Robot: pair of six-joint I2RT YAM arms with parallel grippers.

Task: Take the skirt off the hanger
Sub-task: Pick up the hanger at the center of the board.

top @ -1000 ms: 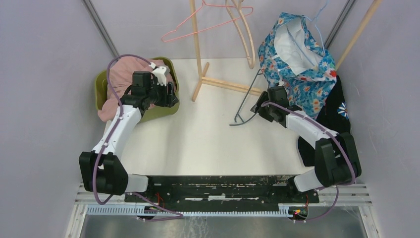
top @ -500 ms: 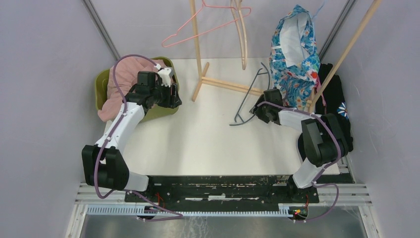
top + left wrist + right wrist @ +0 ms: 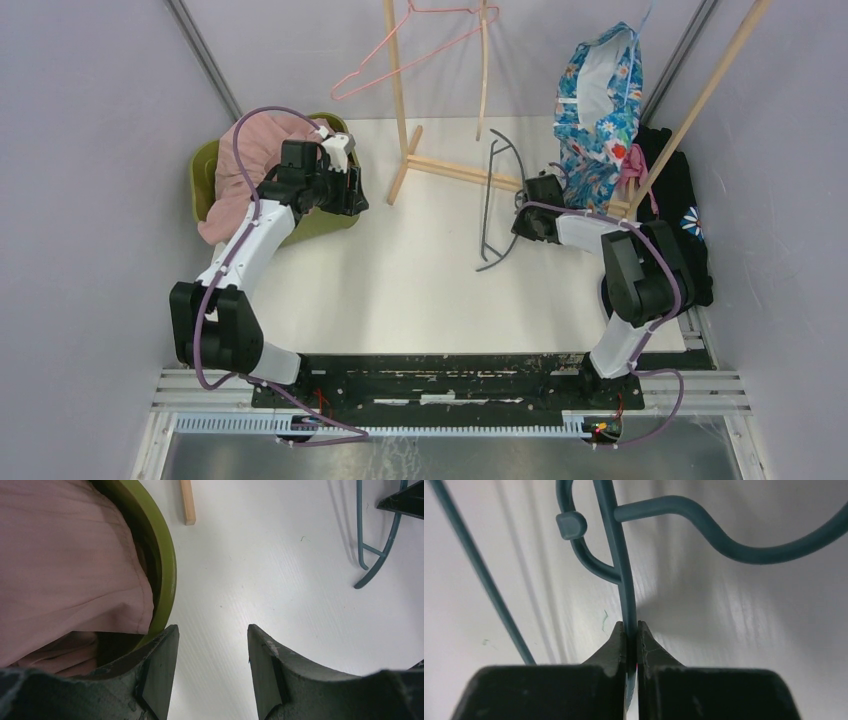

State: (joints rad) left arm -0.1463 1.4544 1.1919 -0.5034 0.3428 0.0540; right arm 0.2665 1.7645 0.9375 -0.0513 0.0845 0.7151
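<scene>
A bare teal hanger lies flat on the white table, right of centre. My right gripper is shut on one of its thin bars, pinched between the fingertips in the right wrist view. A blue floral skirt hangs at the back right, apart from both grippers. A pink garment fills the green basket at the left. My left gripper hovers open beside the basket's rim, over bare table, with nothing between its fingers.
A wooden rack stands at the back centre with a pink wire hanger and a wooden hanger on it. A black garment lies at the right edge beside a slanted wooden pole.
My right gripper has shut on the teal hanger, which has turned a little but still lies flat. The floral skirt has swung and narrowed. The left arm has barely shifted.
</scene>
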